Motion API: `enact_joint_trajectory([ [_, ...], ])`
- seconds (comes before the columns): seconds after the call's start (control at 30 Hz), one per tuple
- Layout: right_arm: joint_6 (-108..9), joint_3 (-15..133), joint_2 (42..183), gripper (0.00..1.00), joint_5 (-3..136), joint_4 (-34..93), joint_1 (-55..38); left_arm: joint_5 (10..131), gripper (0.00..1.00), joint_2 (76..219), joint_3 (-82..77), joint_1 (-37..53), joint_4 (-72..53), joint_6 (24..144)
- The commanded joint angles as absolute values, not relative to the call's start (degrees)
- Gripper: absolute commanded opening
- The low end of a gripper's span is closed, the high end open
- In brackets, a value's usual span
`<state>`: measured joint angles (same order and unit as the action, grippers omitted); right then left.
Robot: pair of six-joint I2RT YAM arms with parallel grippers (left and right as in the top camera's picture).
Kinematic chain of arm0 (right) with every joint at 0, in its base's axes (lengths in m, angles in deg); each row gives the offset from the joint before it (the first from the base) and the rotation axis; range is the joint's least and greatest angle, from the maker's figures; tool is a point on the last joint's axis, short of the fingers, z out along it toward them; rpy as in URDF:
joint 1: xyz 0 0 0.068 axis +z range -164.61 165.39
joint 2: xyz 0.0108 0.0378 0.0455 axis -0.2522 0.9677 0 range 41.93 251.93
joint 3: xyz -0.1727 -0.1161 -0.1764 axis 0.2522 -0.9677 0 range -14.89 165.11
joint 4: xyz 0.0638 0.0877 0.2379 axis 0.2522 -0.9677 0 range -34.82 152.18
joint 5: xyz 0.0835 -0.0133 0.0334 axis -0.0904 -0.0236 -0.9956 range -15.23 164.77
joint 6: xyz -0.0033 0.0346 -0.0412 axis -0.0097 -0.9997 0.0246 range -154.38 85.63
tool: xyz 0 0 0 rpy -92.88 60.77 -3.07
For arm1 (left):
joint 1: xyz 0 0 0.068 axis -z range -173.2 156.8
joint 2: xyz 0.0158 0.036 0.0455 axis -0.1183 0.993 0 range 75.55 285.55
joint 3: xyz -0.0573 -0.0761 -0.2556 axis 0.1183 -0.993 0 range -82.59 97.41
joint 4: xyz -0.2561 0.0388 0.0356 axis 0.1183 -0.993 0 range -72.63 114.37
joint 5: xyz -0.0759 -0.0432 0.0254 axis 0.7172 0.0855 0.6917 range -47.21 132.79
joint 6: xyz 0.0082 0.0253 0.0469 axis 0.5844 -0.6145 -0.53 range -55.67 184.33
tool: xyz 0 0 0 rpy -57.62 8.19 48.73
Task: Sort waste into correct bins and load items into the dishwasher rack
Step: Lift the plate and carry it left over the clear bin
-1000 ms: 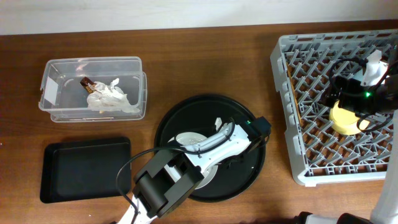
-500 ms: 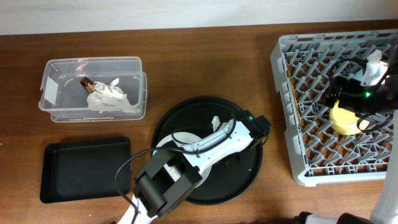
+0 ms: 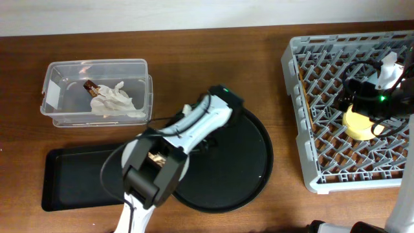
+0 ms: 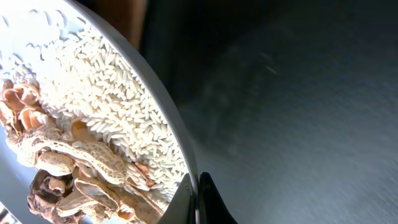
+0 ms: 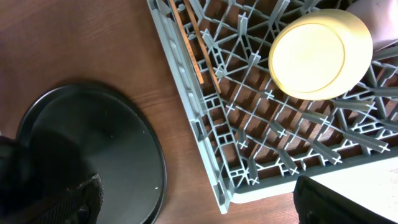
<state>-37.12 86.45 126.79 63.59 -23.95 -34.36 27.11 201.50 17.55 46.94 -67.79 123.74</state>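
My left gripper (image 4: pixel 198 198) is shut on the rim of the pale plate (image 4: pixel 166 106), held tilted over a dark surface. The plate carries beige-brown food scraps (image 4: pixel 74 168) and white rice (image 4: pixel 106 93). In the overhead view the scraps (image 3: pixel 155 157) peek out under my left arm, between the round tray and the shallow black tray (image 3: pixel 71 181). The clear tub (image 3: pixel 97 66) holds the crumpled paper and wrapper (image 3: pixel 111 100). My right gripper (image 5: pixel 208 205) is open over the grey rack (image 3: pixel 323 65), near the upturned yellow bowl (image 5: pixel 317 53), which also shows in the overhead view (image 3: pixel 359 123). Chopsticks (image 5: pixel 194 46) lie in the rack.
The large round black tray (image 3: pixel 239 168) sits at the table's middle; it also shows in the right wrist view (image 5: pixel 93 149). The rack's corner (image 5: pixel 214 180) lies close to it. Brown tabletop runs between tub, trays and rack.
My left arm has swung left, carrying the plate from the middle of the round tray to its left edge near the black rectangular tray. The right arm has not moved.
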Motion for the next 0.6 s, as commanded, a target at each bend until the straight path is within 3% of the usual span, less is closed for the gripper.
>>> enact_joint_trajectory([
  [0.0,-37.0,86.4,126.9,0.99,64.3,-24.0,-34.6,25.4,0.01,196.1,18.6,42.2,-69.3,124.1],
  [0.3,-37.0,86.4,126.9,0.99,64.3,-24.0,-34.6,25.9,0.01,186.0,18.6,30.8,-69.3,124.0],
  [0.57,-37.0,86.4,126.9,0.99,64.3,-24.0,-34.6,35.0,0.01,183.5,18.6,19.0,-65.9,114.2],
])
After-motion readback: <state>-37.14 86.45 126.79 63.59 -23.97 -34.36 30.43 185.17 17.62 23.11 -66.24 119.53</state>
